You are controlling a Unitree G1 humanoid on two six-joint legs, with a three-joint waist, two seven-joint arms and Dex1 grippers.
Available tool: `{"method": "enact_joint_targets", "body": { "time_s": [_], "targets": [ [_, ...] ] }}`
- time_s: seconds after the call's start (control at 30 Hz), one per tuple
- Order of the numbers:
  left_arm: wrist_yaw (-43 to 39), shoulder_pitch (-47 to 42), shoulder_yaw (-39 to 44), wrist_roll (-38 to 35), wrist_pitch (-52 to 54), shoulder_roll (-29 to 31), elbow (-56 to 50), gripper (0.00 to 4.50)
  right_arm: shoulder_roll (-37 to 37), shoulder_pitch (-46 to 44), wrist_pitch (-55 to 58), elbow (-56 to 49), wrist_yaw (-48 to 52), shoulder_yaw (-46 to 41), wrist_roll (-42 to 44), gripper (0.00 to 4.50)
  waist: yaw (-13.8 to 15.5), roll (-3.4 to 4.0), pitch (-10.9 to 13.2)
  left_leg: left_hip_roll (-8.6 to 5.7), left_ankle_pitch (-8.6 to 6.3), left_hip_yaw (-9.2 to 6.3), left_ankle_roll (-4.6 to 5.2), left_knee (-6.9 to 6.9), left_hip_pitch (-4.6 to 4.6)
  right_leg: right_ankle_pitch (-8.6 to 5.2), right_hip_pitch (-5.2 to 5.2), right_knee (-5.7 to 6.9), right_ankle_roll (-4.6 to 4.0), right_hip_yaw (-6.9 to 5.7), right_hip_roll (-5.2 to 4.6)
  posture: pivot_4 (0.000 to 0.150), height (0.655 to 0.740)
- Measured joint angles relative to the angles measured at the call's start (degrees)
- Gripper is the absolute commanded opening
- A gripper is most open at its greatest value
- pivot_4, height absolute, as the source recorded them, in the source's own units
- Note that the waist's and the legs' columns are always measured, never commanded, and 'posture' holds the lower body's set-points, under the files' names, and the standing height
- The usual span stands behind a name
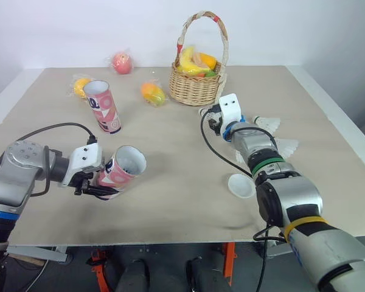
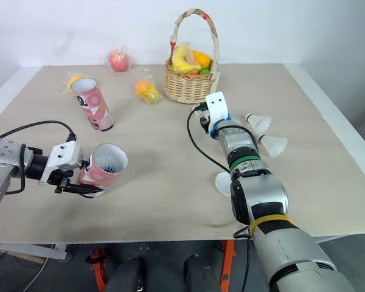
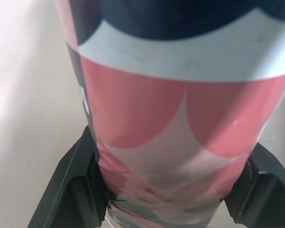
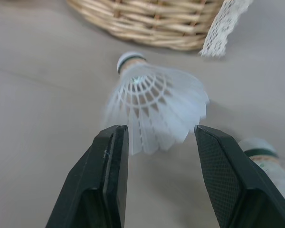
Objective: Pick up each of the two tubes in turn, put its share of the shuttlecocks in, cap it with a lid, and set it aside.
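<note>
Pink and white bands cover the tube [image 1: 123, 167] that is clamped near its base between the black fingers of the left gripper [image 1: 102, 184]. It is held tilted over the front left of the table [image 1: 170, 207], its open mouth turned up and towards the robot's right. A matching tube [image 1: 103, 106] is seen standing uncapped farther back on the left. The right gripper [image 4: 159, 135] is held low beside the wicker basket [image 1: 194, 90], jaws apart, with a white shuttlecock [image 4: 154, 97] lying just ahead, its skirt edge between the tips. A second shuttlecock [image 1: 267, 123] and a third shuttlecock [image 1: 287, 146] lie on that arm's right, and a white lid [image 1: 240, 185] is seen beside its forearm
</note>
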Motion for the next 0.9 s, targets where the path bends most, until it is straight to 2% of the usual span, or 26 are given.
{"method": "enact_joint_targets", "body": {
  "time_s": [0.13,0.3,0.53,0.67,0.77,0.9],
  "targets": [
    [0.3,0.4,0.2,0.0,0.2,0.1,-0.5,2.68,-0.5,0.5,0.3,-2.4,2.0,0.0,0.4,2.47,0.0,0.00,0.0,0.01,0.00,0.00,0.00,0.00,0.00,-0.01,0.00,0.00,0.00,-0.01,0.01,0.150,0.7400],
    [0.4,1.1,0.6,-0.1,0.5,0.3,-1.5,2.68,-2.9,5.3,2.4,-10.2,8.6,0.8,0.5,2.47,0.0,0.00,0.0,0.00,-0.03,0.00,0.02,0.00,-0.01,-0.04,0.00,-0.02,0.03,0.01,-0.01,0.150,0.7400],
    [0.3,1.2,0.7,-0.2,1.0,0.5,-1.6,2.68,-3.4,16.5,12.7,-34.0,18.0,4.5,1.9,2.47,0.0,0.02,0.0,0.05,-0.06,-0.04,0.07,-0.01,0.00,-0.07,-0.01,0.01,-0.01,-0.01,0.07,0.150,0.7400],
    [0.3,1.1,0.6,-0.1,1.0,0.5,-1.5,2.68,-1.0,20.8,19.5,-46.6,19.7,7.2,3.3,2.47,0.0,0.04,0.0,0.06,-0.07,-0.03,0.07,0.02,0.01,-0.06,-0.01,0.02,0.00,-0.01,0.07,0.150,0.7400],
    [0.3,0.9,0.3,0.0,1.0,0.4,-1.5,2.68,1.7,20.4,19.7,-47.4,17.2,9.2,2.3,2.47,0.0,0.04,0.0,0.06,-0.07,-0.03,0.07,0.06,0.02,-0.03,0.00,0.02,0.00,-0.01,0.07,0.150,0.7400],
    [0.2,0.6,0.0,-0.1,1.0,0.4,-1.5,2.68,4.3,15.3,15.6,-38.8,11.6,10.1,0.1,2.47,0.0,0.03,0.0,0.03,-0.07,0.00,0.07,0.10,0.00,0.00,0.01,0.01,0.03,0.01,0.04,0.150,0.7400]
  ]
}}
